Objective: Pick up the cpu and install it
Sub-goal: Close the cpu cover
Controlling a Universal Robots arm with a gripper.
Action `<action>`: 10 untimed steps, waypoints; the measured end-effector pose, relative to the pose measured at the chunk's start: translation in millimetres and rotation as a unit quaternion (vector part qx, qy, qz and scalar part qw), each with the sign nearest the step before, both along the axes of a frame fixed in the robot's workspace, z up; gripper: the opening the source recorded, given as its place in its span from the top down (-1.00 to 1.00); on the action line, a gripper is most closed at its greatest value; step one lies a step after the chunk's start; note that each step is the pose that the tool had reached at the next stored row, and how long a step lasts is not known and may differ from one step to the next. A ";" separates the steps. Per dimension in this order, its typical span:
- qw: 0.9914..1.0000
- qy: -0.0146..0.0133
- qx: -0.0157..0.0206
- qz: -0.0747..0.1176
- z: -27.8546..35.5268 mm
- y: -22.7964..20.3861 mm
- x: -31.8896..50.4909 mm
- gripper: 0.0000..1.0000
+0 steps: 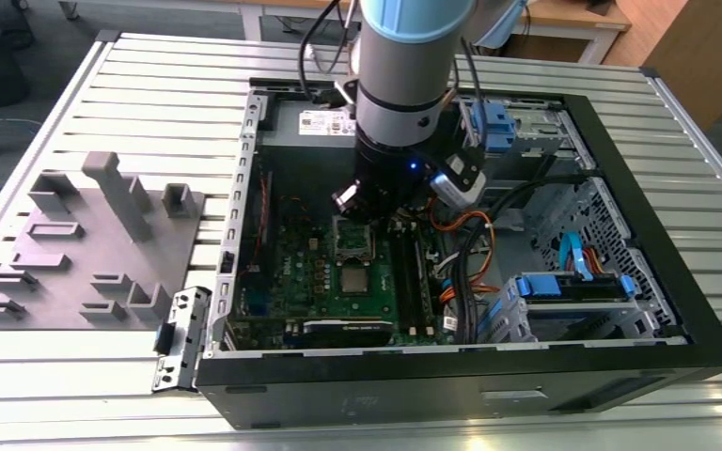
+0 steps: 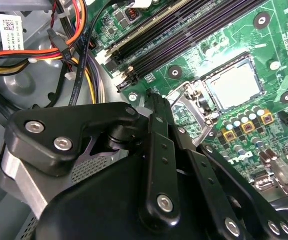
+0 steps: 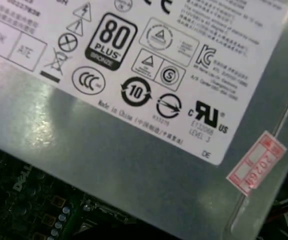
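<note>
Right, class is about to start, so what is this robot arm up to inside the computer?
The robot arm has its gripper lowered into an open computer case, just above the green motherboard. In the second wrist view, a cpu with a pale metal top sits in the socket, and the silver metal frame lies swung open beside it. The gripper's fingers are shut.

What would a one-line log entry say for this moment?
claw: low over green board | cpu: lying in socket | grip: shut
</note>
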State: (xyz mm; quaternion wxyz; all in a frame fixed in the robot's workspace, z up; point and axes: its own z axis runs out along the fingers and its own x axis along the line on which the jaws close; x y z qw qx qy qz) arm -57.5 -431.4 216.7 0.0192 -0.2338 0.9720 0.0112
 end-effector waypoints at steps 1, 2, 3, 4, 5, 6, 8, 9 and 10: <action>1.000 0.000 0.000 0.000 1.3 -0.6 0.0 0.79; 1.000 0.000 0.000 0.000 2.5 -1.1 0.0 0.79; 1.000 0.000 0.000 0.000 3.7 -1.8 0.0 0.79; 1.000 0.000 0.000 0.000 4.9 -2.5 0.0 0.79; 1.000 0.000 0.000 0.000 6.0 -3.1 0.0 0.79; 1.000 0.000 0.000 0.000 7.0 -3.7 0.0 0.79; 1.000 0.000 0.000 0.000 8.9 -4.9 0.0 0.79; 1.000 0.000 0.000 0.000 10.0 -5.3 0.0 0.79; 1.000 0.000 0.000 0.000 11.0 -5.6 0.0 0.79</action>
